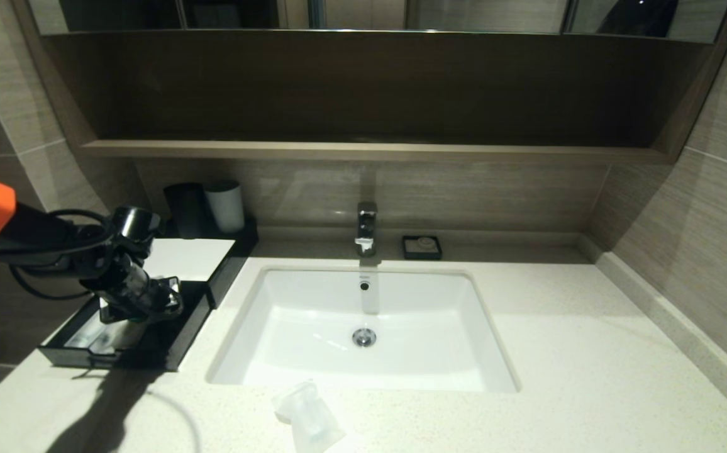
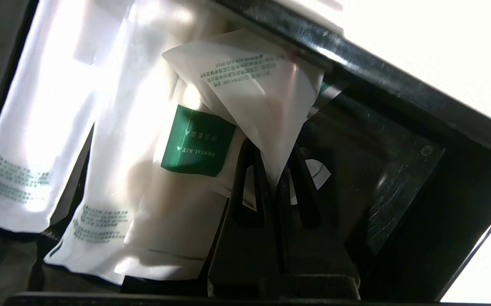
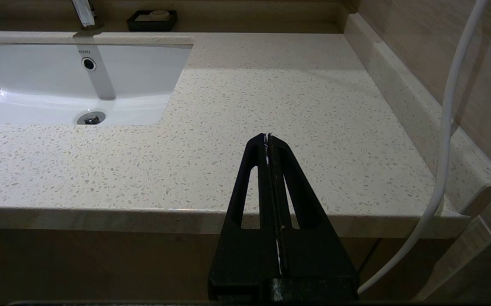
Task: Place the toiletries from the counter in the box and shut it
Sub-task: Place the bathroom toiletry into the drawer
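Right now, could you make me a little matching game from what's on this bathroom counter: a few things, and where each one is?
Things:
1. left gripper
2. clear packet
3. soap dish
4. right gripper

Places:
a. beside the faucet
b. counter in front of the sink
c. inside the black box, pinching a white sachet
d. off the counter's front edge, holding nothing

Pairs: 1-c, 2-b, 3-a, 4-d

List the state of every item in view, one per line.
Box: open, packets inside.
Left end effector: inside box, shut on white packet.
Right end effector: shut, empty, parked off the counter edge.
Clear packet: lying on counter.
Faucet: off.
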`<state>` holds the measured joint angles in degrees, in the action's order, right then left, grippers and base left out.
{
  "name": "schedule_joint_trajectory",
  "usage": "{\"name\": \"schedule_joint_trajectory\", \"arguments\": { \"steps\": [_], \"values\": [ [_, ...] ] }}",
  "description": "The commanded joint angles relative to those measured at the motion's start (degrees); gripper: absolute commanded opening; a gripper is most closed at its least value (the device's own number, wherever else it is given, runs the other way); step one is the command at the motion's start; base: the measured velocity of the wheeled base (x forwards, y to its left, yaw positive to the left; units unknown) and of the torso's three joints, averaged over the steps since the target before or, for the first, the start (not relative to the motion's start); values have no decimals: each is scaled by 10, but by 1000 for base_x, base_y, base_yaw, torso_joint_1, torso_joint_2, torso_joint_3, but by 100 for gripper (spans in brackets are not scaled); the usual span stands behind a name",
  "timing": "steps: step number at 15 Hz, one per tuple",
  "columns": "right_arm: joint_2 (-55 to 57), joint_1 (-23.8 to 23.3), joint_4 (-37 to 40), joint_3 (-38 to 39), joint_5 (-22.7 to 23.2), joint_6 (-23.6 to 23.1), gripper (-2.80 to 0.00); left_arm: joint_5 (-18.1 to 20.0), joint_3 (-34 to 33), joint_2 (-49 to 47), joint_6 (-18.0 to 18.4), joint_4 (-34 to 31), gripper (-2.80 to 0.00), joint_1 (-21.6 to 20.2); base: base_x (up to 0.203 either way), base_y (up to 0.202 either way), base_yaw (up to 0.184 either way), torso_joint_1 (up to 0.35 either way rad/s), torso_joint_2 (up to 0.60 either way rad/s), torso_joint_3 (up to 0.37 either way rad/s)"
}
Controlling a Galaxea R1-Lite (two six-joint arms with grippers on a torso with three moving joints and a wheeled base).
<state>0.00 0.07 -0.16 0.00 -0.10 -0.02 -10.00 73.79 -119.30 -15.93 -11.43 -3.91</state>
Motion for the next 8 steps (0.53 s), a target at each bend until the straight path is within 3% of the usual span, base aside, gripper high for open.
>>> {"name": "schedule_joint_trajectory", "arguments": {
  "steps": [1, 8],
  "values": [
    [0, 0, 0, 1, 0, -1, -280, -1, 0, -2, -2, 3, -280, 0, 0, 0, 0, 0, 0, 0],
    [0, 0, 0, 1, 0, -1, -280, -1, -1, -4, -2, 11, -280, 0, 0, 0, 0, 0, 0, 0]
  ]
}}
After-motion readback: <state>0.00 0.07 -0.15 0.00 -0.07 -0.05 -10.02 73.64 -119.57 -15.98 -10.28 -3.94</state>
